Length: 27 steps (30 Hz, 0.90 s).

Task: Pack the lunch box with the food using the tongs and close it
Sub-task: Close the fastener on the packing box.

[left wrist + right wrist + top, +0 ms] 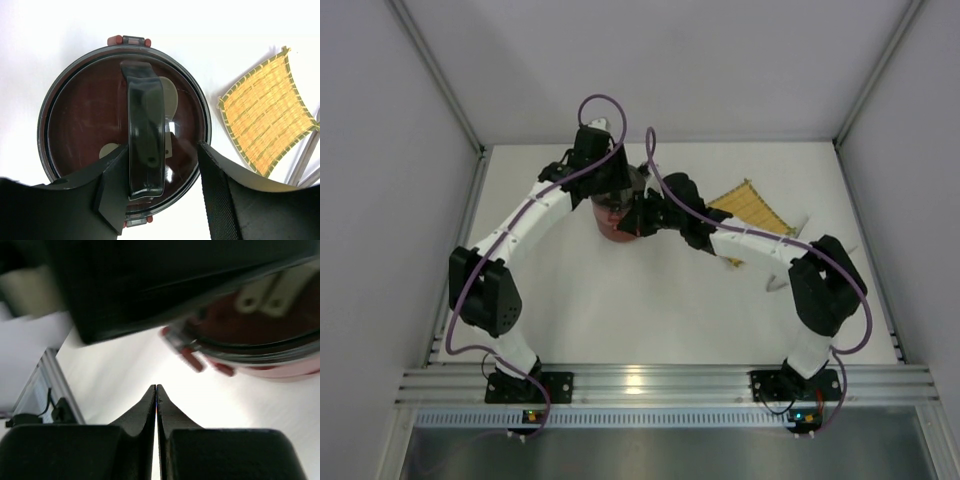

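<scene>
The lunch box (85, 125) stands closed, a round dark-red body under a clear-rimmed lid with a black handle (146, 135) across the top. My left gripper (161, 150) hovers over it, open. Its left finger rests against the near end of the handle and its right finger stands apart from it. In the top view both arms meet at the lunch box (617, 235), with the left gripper (608, 195) above it. My right gripper (157, 386) is shut on nothing, raised beside the lunch box (260, 330). The silver tongs (304, 161) lie by the mat's right corner. The food is out of view.
A square yellow woven mat (265, 115) lies right of the lunch box, also seen as the mat (750, 205) in the top view. Grey walls close the table on three sides. The aluminium rail (650, 385) runs along the near edge.
</scene>
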Tool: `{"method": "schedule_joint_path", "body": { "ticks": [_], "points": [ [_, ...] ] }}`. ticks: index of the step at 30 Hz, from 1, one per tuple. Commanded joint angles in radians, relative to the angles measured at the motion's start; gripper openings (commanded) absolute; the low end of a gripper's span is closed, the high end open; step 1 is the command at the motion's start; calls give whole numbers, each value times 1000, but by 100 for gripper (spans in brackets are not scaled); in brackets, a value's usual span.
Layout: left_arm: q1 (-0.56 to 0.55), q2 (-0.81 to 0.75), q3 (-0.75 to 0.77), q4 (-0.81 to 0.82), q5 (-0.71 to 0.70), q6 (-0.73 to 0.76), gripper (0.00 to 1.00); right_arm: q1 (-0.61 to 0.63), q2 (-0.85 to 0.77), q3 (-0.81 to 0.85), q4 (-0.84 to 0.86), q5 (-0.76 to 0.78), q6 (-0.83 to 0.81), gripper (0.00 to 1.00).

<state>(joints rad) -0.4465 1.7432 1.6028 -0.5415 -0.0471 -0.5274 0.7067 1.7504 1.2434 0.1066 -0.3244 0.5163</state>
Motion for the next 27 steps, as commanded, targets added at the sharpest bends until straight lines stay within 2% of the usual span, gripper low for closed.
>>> {"method": "schedule_joint_path", "body": {
  "ticks": [1,6,10,18,22,27],
  "points": [
    [-4,69,-125,-215,-56,-6,60,36,-86,-15,-34,25,-9,0],
    [-3,-26,-178,-167,-128,-45,66,36,-132,-32,-90,87,-13,0],
    [-3,-82,-162,-152,-183,-63,72,34,-163,-27,-137,87,-19,0],
    [-3,-112,-116,-175,-267,-112,73,36,-224,-12,-215,123,-50,3],
    [-1,-206,-181,-108,-324,-154,73,31,-246,1,-237,157,-67,5],
    [-3,-298,-237,-63,-349,-200,72,-35,-220,79,-257,150,-78,10]
  ]
}}
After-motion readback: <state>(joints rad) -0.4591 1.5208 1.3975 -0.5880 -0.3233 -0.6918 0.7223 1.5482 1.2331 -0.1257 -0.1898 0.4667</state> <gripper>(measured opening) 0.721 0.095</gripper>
